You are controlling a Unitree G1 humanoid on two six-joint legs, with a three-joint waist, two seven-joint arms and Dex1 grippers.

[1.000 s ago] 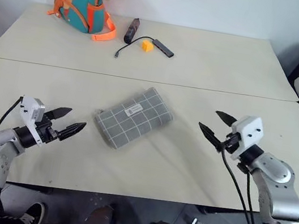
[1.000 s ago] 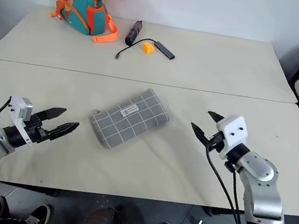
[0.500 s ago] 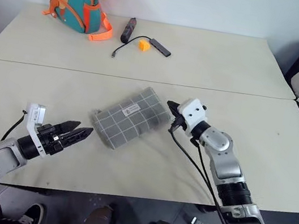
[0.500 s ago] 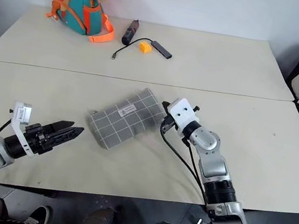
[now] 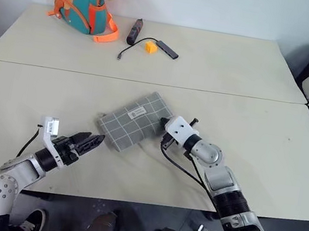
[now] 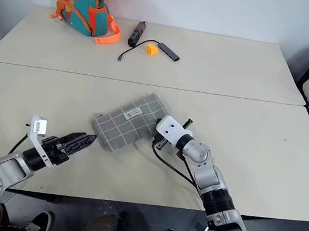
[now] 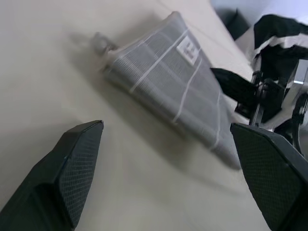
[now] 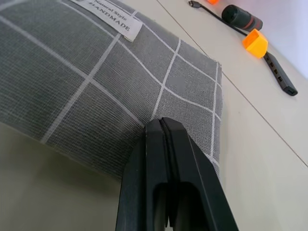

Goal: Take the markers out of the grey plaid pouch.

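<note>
Lying slantwise near the middle of the cream-coloured near table (image 5: 21, 93), the flat rectangular grey plaid fabric pouch (image 5: 132, 122) with thin white grid lines and a small white label is being pinned rather than opened. The right gripper (image 5: 163, 123) is seen with its two black fingers pressed together; from its wrist view the tips rest on the cloth near the pouch's right-hand end, though whether any fabric is pinched between them cannot be told. The left gripper (image 5: 93, 140) is held with its jaws spread wide, just short of the pouch's lower left corner and not touching it. No markers are visible, so they are judged to be inside the pouch. The step in hand appears to be steadying the pouch. Next, the zipper pull would have to be found at the left end and grasped by the spread fingers while the right end is held down.
</note>
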